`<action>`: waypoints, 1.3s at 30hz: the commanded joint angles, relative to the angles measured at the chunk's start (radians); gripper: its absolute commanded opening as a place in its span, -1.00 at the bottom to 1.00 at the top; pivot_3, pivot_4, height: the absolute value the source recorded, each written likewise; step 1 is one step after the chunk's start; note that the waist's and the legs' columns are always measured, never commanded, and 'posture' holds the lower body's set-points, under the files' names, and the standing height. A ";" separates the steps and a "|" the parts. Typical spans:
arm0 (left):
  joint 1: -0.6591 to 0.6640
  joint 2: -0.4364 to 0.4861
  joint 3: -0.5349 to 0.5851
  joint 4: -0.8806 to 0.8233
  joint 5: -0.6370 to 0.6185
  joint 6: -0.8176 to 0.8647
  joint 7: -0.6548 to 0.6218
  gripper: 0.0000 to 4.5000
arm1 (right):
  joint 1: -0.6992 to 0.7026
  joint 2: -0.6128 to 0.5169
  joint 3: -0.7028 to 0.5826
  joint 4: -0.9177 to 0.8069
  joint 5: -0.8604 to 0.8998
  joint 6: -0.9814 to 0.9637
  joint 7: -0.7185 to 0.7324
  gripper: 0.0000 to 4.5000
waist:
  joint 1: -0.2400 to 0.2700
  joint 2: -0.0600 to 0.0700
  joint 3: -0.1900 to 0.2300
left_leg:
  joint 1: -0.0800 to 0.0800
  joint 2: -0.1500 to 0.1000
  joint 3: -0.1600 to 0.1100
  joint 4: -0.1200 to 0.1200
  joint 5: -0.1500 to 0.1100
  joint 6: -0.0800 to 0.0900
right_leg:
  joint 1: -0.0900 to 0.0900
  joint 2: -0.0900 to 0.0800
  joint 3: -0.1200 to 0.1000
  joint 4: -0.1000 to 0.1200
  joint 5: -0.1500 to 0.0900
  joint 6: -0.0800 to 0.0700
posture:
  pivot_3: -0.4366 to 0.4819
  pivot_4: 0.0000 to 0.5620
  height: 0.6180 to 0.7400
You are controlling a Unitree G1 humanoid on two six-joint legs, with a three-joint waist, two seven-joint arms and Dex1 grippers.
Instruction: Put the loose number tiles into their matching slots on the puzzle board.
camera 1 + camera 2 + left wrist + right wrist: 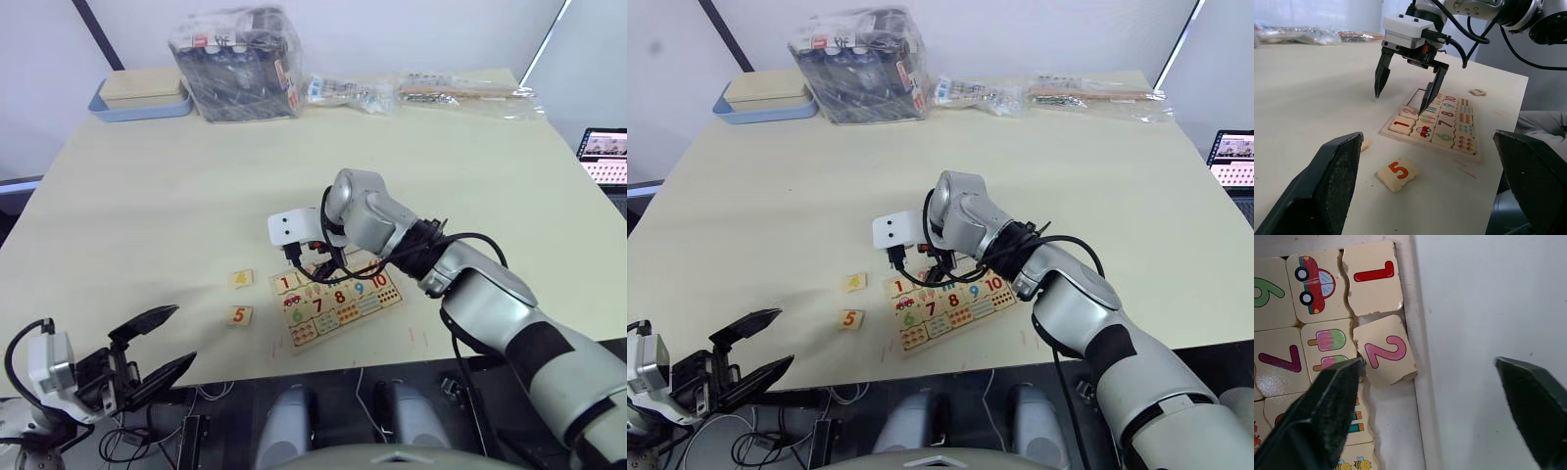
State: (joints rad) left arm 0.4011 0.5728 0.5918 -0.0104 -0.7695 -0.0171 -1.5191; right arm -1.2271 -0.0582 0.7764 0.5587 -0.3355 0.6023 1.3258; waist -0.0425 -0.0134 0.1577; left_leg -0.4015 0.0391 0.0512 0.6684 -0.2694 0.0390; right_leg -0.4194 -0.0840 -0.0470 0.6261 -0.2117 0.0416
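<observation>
Overhead, the spread right pincer (1403, 91) hides the tilted 2 tile (1387, 356) on the puzzle board (392, 297)

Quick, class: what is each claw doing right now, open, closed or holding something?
Left claw: open, holding nothing, near the table edge.
Right claw: open, holding nothing, above the puzzle board by the 2 tile.

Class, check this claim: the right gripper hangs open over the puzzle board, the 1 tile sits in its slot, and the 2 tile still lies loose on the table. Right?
Not quite. The 2 tile lies on the puzzle board, tilted beside the 1 tile, as the right wrist view shows. The right gripper does hang open.
</observation>
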 commanded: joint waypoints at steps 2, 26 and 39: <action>0.002 0.003 0.012 -0.022 -0.010 -0.020 0.003 1.00 | -0.009 -0.038 -0.106 -0.080 0.074 0.015 0.026 0.93 | 0.002 0.000 0.000 | 0.000 0.000 0.000 0.000 0.000 0.000 | 0.000 0.000 0.000 0.000 0.000 0.000 | -0.05 -0.47 1.00; -0.019 0.016 0.011 -0.002 -0.012 -0.017 -0.001 1.00 | 0.156 -0.114 -0.229 -0.144 0.229 -0.088 -0.074 -0.98 | 0.001 0.000 0.000 | 0.000 0.000 -0.001 0.000 0.000 0.000 | 0.001 0.000 -0.001 0.000 0.000 0.000 | -0.05 -0.47 1.00; 0.012 0.015 0.018 -0.026 -0.015 -0.015 0.008 1.00 | 0.148 -0.084 -0.212 -0.040 0.210 -0.165 -0.127 -0.98 | 0.001 0.000 0.000 | 0.000 0.000 -0.001 0.000 0.000 0.000 | 0.000 0.000 -0.001 0.000 0.000 0.000 | -0.05 -0.47 1.00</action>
State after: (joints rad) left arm 0.4023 0.5793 0.5885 -0.0092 -0.7692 -0.0286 -1.5168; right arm -1.0664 -0.1467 0.5727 0.5287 -0.1199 0.4573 1.2021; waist -0.0413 -0.0137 0.1581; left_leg -0.4017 0.0390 0.0507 0.6684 -0.2694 0.0392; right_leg -0.4189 -0.0840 -0.0480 0.6260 -0.2117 0.0416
